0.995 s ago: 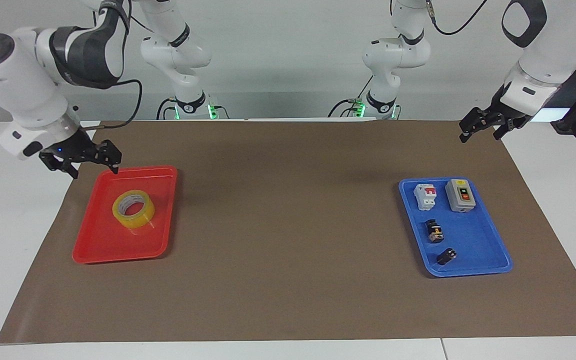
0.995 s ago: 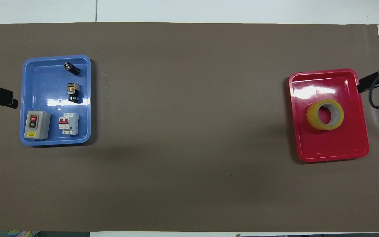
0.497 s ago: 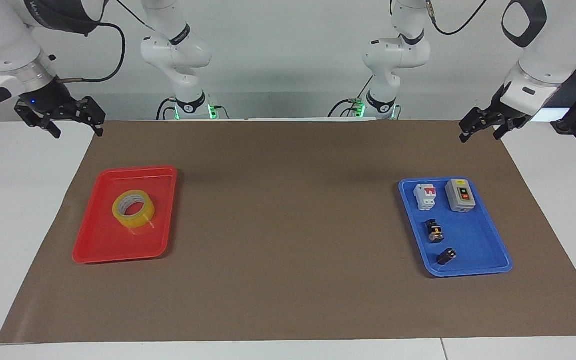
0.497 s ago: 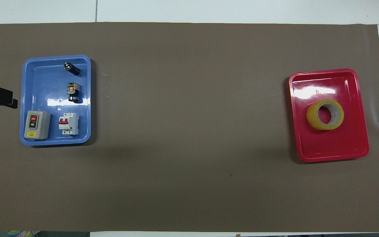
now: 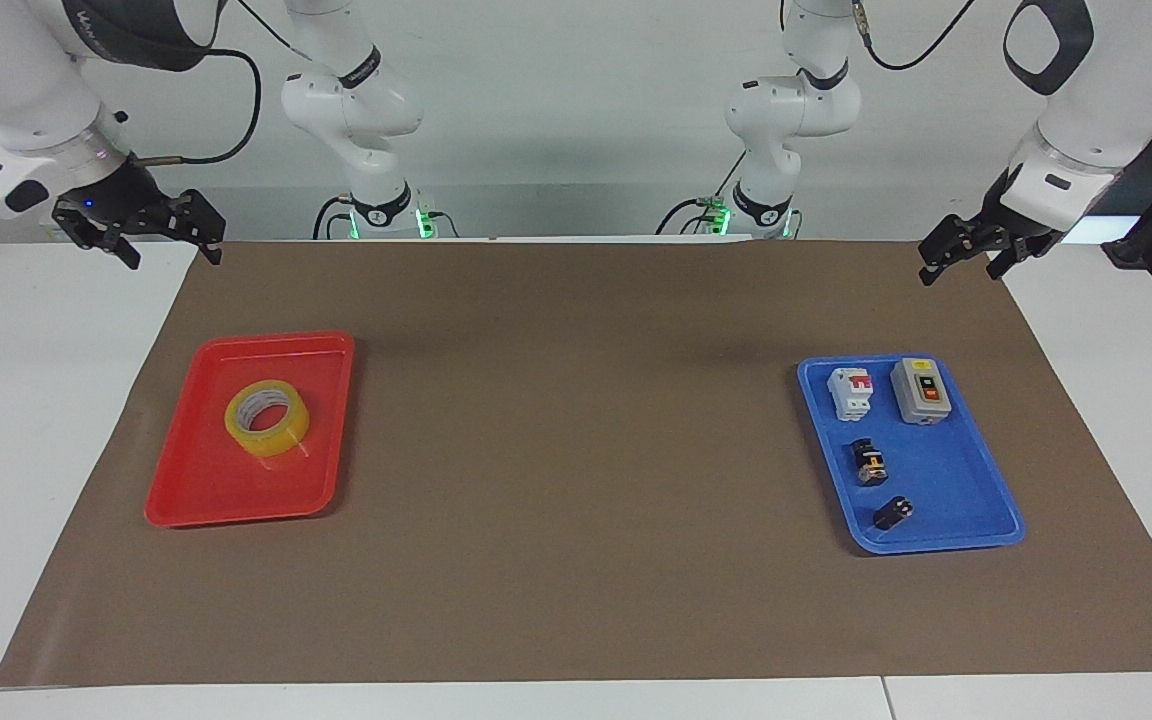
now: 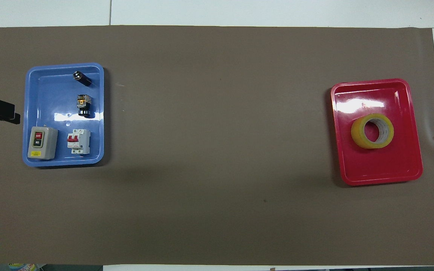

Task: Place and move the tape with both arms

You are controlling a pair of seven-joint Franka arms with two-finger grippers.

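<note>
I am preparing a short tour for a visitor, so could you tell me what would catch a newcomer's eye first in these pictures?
The yellow tape roll lying flat in the red tray at the right arm's end of the table stands out most. At the left arm's end, a blue tray holds a grey switch box, a circuit breaker and two small black parts. Both pincers, right and left, hang open and empty above the middle of the mat's two short edges.

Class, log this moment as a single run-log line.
tape: in red tray | right pincer: open, raised, empty | left pincer: open, waiting
</note>
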